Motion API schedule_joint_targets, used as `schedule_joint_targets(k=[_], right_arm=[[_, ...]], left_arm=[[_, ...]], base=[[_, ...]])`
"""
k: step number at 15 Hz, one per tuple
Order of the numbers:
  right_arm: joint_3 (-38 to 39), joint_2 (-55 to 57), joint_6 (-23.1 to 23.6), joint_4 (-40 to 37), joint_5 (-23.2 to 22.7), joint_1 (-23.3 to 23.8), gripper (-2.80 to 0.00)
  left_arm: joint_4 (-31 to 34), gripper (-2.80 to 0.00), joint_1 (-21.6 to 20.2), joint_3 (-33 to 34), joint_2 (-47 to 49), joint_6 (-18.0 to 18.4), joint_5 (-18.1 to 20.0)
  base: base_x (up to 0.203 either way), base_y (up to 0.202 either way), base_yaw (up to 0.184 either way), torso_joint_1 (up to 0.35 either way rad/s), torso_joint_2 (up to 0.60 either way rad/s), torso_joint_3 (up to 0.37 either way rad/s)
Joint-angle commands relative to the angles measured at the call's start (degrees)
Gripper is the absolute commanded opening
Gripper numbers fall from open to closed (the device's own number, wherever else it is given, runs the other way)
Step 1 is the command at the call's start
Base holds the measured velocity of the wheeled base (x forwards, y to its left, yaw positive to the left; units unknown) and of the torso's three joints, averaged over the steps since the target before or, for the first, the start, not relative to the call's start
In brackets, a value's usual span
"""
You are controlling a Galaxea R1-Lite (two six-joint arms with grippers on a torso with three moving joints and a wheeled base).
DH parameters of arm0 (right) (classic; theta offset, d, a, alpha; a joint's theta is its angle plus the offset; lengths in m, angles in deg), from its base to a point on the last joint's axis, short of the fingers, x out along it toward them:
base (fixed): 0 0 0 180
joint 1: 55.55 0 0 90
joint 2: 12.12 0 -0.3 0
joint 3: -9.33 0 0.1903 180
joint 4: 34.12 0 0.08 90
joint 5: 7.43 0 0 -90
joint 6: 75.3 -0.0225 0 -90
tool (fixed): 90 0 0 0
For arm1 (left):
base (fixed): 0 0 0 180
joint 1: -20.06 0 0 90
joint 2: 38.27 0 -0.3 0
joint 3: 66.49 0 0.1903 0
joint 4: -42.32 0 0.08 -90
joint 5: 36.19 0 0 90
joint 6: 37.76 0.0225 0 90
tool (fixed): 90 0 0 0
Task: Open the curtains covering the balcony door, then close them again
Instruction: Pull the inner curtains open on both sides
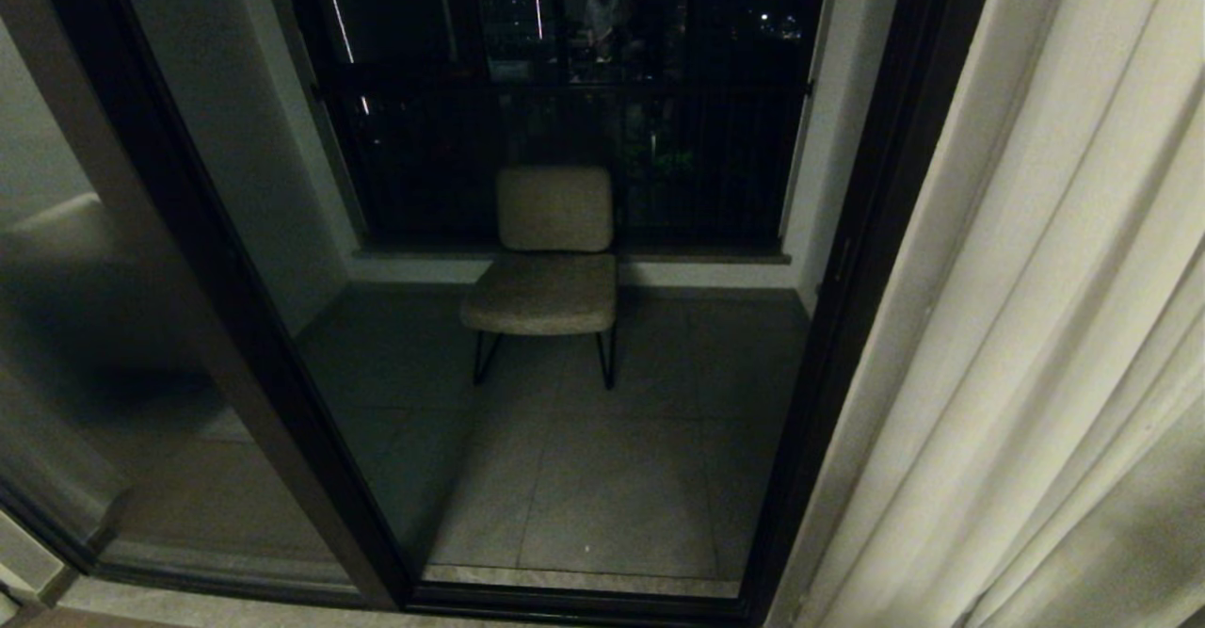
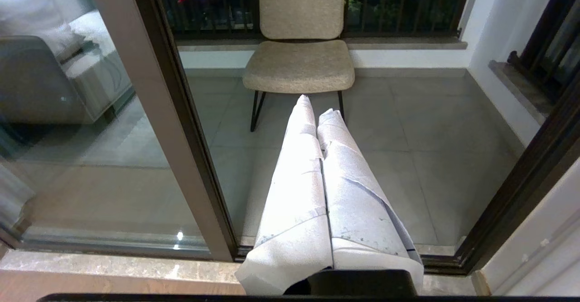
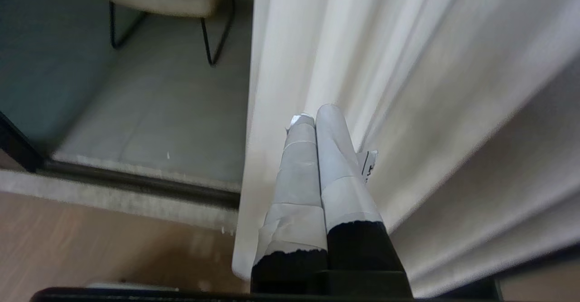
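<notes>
You can see the curtains (image 1: 1054,327) bunched on the right side, so the balcony door (image 1: 852,261) glass is uncovered. A beige chair (image 1: 551,261) stands on the balcony floor behind it. Your right gripper (image 3: 312,116) is closed tight, holding nothing, right next to the curtain folds. Your left gripper (image 2: 317,105) is closed tight too, empty, pointing toward the chair.

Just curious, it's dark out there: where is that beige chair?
In the head view the chair stands mid-frame on the balcony floor, beyond the balcony door, backed against the dark railing, left of the curtain.
</notes>
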State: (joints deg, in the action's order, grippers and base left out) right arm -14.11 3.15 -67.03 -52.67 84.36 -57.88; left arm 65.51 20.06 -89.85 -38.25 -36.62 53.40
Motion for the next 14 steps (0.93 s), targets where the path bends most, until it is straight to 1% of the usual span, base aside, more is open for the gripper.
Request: schedule_joint_targets(k=[1, 5, 14], right_arm=[[-0.01, -3.62, 0.17, -5.60, -3.37, 3.40, -2.80], [-0.01, -14.97, 0.22, -5.20, -3.88, 2.43, -2.80], [0.07, -15.27, -4.08, -5.01, -3.82, 2.33, -2.80]], left_arm=[[-0.09, -2.80, 0.00, 0.00, -0.02, 0.00, -0.03], [-0.05, -2.80, 0.00, 0.00, -0.02, 0.00, -0.03], [-0.03, -2.80, 0.00, 0.00, -0.02, 0.00, -0.03]], base=[[0.000, 0.000, 0.000, 0.000, 0.00, 0.000], [0.000, 0.000, 0.000, 0.000, 0.00, 0.000], [0.000, 0.000, 0.000, 0.000, 0.00, 0.000]])
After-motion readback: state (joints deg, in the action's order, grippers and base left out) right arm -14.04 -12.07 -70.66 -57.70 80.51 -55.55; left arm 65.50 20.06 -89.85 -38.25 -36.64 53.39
